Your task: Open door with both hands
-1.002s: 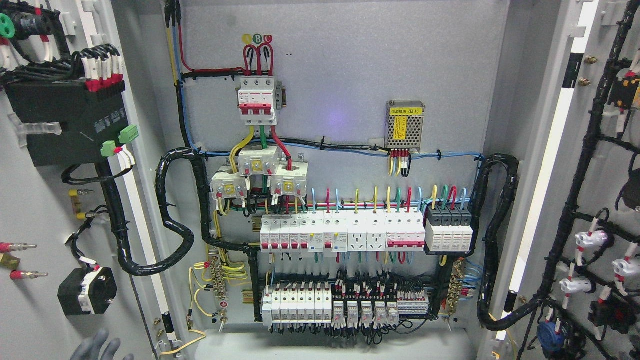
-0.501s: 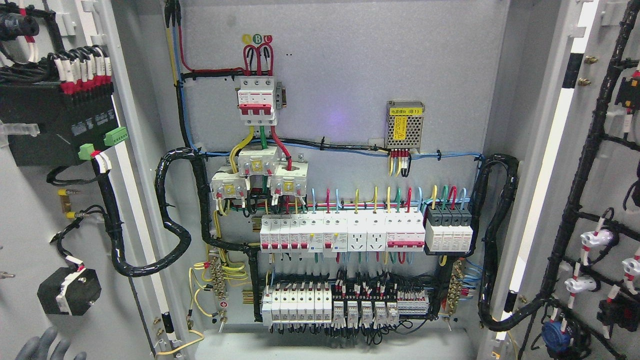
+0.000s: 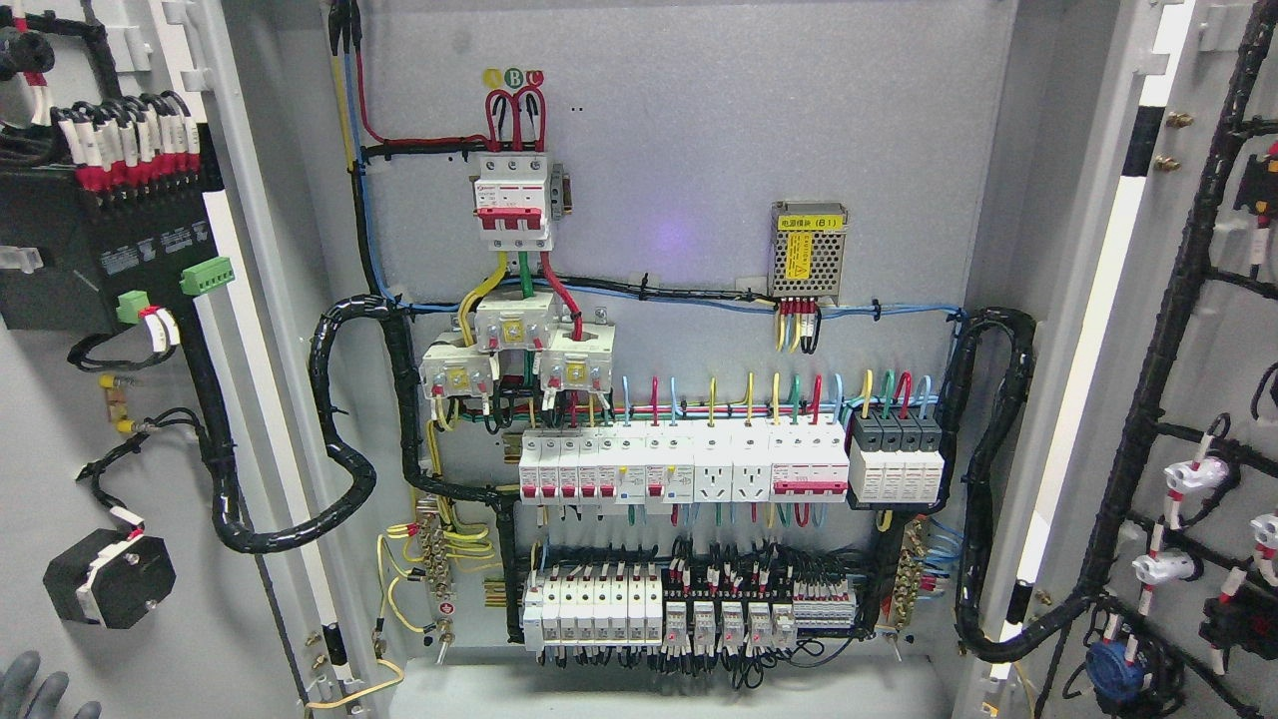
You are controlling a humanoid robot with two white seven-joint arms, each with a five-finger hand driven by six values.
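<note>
The electrical cabinet stands with both doors swung out. The left door (image 3: 200,619) fills the left edge and shows its inner face, with a black module (image 3: 90,250) and a wire harness on it. The right door (image 3: 1223,340) fills the right edge and carries black cable looms and white lamp holders. Only the grey fingertips of my left hand (image 3: 35,689) show, at the bottom left corner. They point up against the left door's inner face, spread, and hold nothing. My right hand is out of view.
Inside, the grey backplate (image 3: 699,150) carries a red and white main breaker (image 3: 514,205), a small power supply (image 3: 809,250), a row of breakers (image 3: 679,464) and terminal blocks (image 3: 689,609). Thick black looms (image 3: 339,479) run from the cabinet to each door.
The left door has swung further out, its parts sliding left in the picture. My left hand has moved left with it and sunk toward the corner. The right door has shifted slightly right.
</note>
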